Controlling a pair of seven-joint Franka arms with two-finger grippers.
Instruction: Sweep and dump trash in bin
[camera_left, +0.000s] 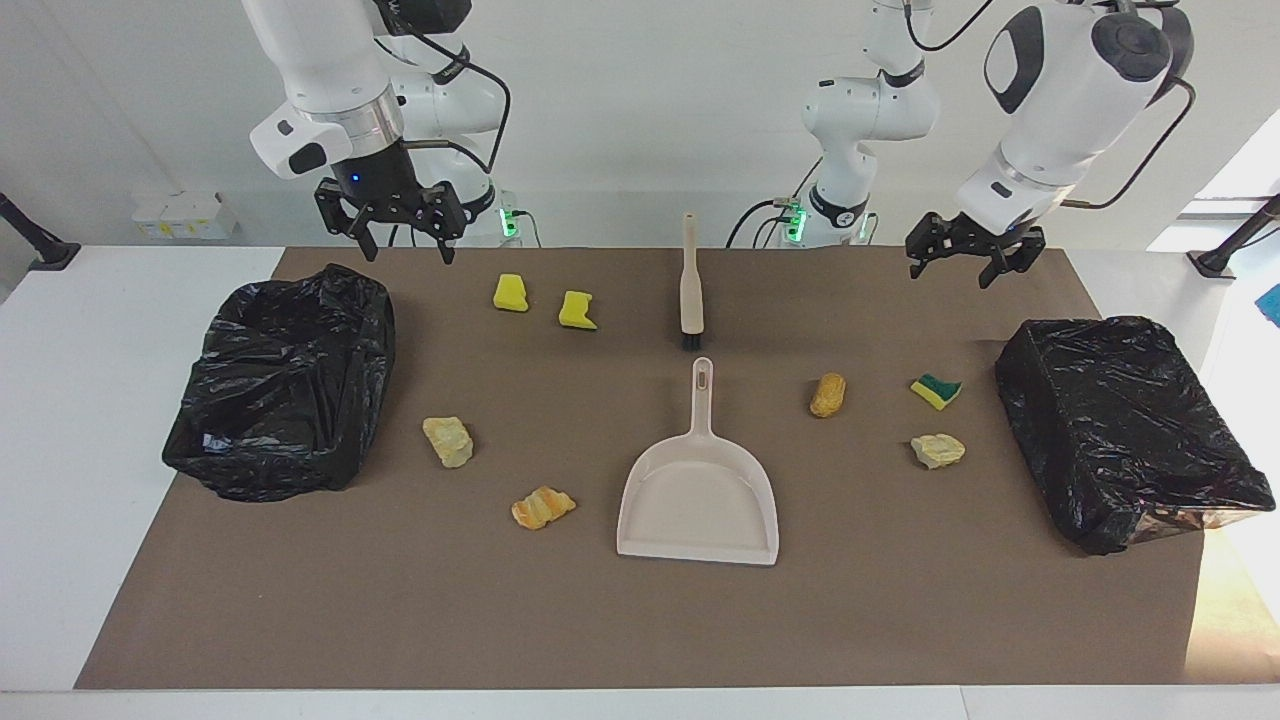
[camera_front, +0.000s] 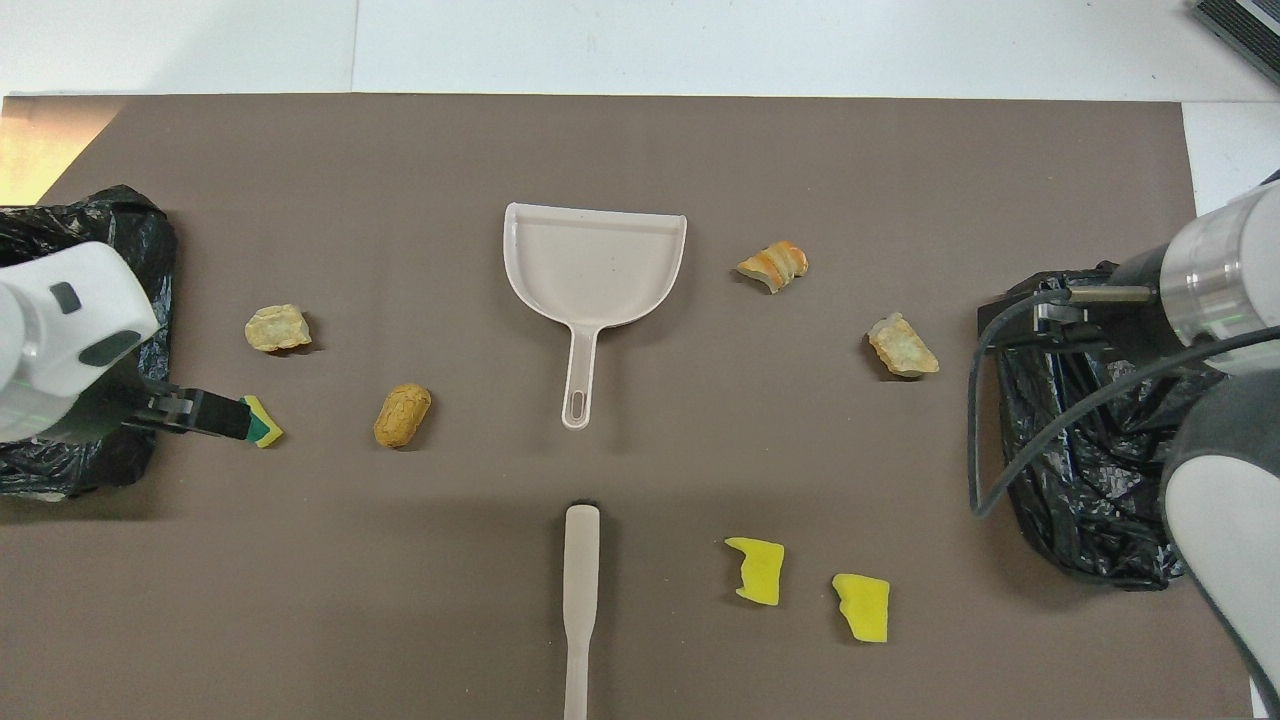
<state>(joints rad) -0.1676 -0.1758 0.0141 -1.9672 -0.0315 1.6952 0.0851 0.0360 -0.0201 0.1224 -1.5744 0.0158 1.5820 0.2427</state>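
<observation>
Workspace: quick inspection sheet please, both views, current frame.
Surface: brown mat on a white table; no spills seen.
Job's things: seven trash scraps loose on the mat, none in the dustpan. The brush lies nearer the robots than the dustpan, in line with its handle. Two black-bagged bins, one toward each end of the table.
Clutter: nothing seen.
Grippers: left gripper open, up in the air over the mat near the green-and-yellow sponge; right gripper open, raised near its bin's corner. Neither holds anything.
Cables: black cables run along both arms, off the mat.
Surroundings: white wall; small white box at the right arm's end.
</observation>
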